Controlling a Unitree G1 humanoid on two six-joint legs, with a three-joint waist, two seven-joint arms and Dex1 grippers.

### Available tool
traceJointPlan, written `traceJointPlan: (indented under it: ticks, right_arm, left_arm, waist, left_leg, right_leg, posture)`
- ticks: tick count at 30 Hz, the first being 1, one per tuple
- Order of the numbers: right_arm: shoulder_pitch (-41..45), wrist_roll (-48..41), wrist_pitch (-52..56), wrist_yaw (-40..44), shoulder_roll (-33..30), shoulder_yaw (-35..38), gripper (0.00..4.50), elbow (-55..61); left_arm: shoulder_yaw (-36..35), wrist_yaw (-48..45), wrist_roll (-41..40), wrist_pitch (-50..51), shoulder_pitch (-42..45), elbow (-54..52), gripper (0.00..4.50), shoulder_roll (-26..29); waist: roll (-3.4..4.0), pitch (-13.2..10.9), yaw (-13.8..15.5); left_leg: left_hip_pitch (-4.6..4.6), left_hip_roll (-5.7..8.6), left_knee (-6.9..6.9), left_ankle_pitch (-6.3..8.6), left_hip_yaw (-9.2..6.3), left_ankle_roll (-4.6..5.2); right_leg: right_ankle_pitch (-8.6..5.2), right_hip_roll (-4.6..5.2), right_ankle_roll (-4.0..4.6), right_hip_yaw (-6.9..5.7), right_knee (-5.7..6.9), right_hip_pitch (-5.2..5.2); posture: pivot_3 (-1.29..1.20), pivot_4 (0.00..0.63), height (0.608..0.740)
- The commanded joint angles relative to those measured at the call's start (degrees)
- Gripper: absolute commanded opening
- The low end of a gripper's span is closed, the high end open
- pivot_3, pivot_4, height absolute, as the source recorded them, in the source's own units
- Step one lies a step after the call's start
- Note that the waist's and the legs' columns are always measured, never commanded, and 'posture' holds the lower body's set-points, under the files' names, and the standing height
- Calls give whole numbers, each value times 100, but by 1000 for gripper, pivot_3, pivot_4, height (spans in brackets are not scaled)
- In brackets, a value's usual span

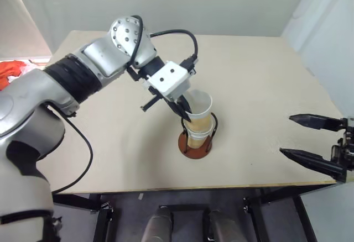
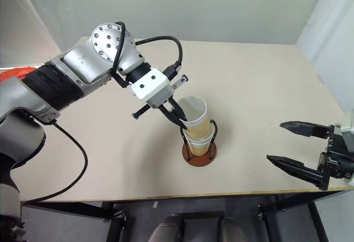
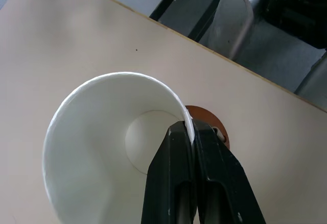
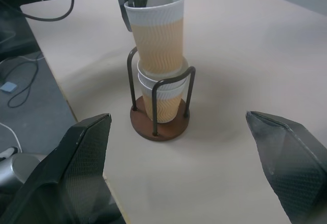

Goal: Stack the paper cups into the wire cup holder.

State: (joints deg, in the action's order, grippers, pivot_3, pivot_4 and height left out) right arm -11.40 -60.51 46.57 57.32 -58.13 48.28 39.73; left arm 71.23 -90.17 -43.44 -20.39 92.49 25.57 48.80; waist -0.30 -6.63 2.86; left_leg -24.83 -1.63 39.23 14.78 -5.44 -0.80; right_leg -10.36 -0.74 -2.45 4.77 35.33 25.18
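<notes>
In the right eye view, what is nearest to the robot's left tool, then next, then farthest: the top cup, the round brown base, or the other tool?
1. The top cup, pinched at its rim by the left tool.
2. The round brown base, just below the cup.
3. The right tool, open, far off at the table's right edge.

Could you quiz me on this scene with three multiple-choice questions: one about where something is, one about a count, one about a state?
1. Where is the top cup?
A. lying on the table
B. partly in the cups in the holder
C. in the right gripper

2. How many cups are there?
A. one
B. three
C. five

3. How do the right gripper's jaws stand?
A. wide open, empty
B. shut on a cup
C. shut on the holder

Answers: 1 B, it sits tilted in the stack, the left gripper pinching its rim. 2 B, two rims show below it. 3 A, its fingers stand apart above the table.
</notes>
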Motion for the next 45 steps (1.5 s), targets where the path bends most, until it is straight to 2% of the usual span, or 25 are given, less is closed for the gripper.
traceJointPlan:
  ticks: [1,3,10,13,16,19,24,29,33,36,40,45]
  right_arm:
    - [97,-44,-62,-72,-113,34,4500,22]
    - [138,-51,-61,-95,-140,-13,4500,15]
    - [490,14,-149,-36,-290,-387,4500,-193]
    - [950,147,-306,90,-434,-942,4500,-530]
    - [1780,437,-547,276,-503,-1847,4500,-1139]
    - [2436,922,-832,504,-423,-2616,4500,-1764]
    - [3426,1526,-1193,959,-175,-3563,4500,-2705]
    - [3813,1940,-1416,1403,-92,-3967,4500,-3248]
    - [4011,2062,-1471,1564,-40,-4008,4500,-3500]
    - [4178,2206,-1546,1672,48,-4117,4500,-3737]
    - [4564,2231,-1560,1776,311,-4205,4500,-3994]
    - [4809,2482,-1641,1874,549,-4390,4500,-4256]
  left_arm:
    - [-69,-233,65,-87,81,58,226,-49]
    - [-95,-233,96,-79,86,108,614,-83]
    - [-303,-233,243,28,2,255,2928,-157]
    - [-928,-233,698,32,-268,533,3939,-250]
    - [-1897,-199,802,682,-747,549,3939,-28]
    - [-2928,-60,615,1676,-1487,76,3939,542]
    - [-4802,98,-369,3409,-3666,-1148,3939,2147]
    - [-6675,719,-627,4003,-6055,-1967,3939,2928]
    - [-8730,1127,-670,4540,-8055,-2357,3939,2782]
    - [-9717,1294,-533,4829,-8893,-2612,3939,2517]
    - [-10378,1430,-472,5161,-9238,-2782,3939,2279]
    - [-10635,1501,-374,5410,-9315,-3059,3939,2134]
  waist:
    - [0,0,1]
    - [0,0,0]
    - [0,0,-2]
    - [4,1,-6]
    - [9,2,-36]
    - [25,7,-141]
    - [50,10,-273]
    - [52,11,-224]
    - [50,11,-216]
    - [46,13,-247]
    - [45,13,-284]
    - [42,15,-297]
  left_leg:
    - [-1,0,0,1,0,1]
    - [0,0,0,3,3,5]
    - [-1,-2,1,6,7,10]
    - [0,-2,3,6,8,10]
    - [1,-4,7,6,12,10]
    - [12,-7,4,2,24,13]
    - [48,-18,-18,-17,48,3]
    - [56,-24,-22,-14,50,8]
    - [71,-24,-29,-12,59,9]
    - [92,-25,-33,-4,73,-1]
    - [119,-24,-36,-5,81,-14]
    - [151,-24,-51,-24,77,-13]
  right_leg:
    - [4,0,-7,0,-1,0]
    - [13,1,-22,0,-3,0]
    - [21,1,-36,1,-10,0]
    - [23,2,-38,1,-11,0]
    - [28,1,-42,1,-11,1]
    - [47,-3,-41,-2,-16,7]
    - [45,-9,-32,7,2,17]
    - [-8,2,11,11,67,32]
    - [-49,7,85,10,92,28]
    - [-64,8,130,11,117,30]
    - [-61,6,175,19,154,33]
    - [-41,-2,207,29,160,19]
  posture:
    - [0,150,740]
    - [0,150,740]
    - [0,150,740]
    - [0,150,740]
    - [0,150,740]
    - [0,150,740]
    - [0,150,740]
    - [0,150,740]
    - [0,150,740]
    - [0,150,740]
    - [0,150,740]
    - [0,150,740]
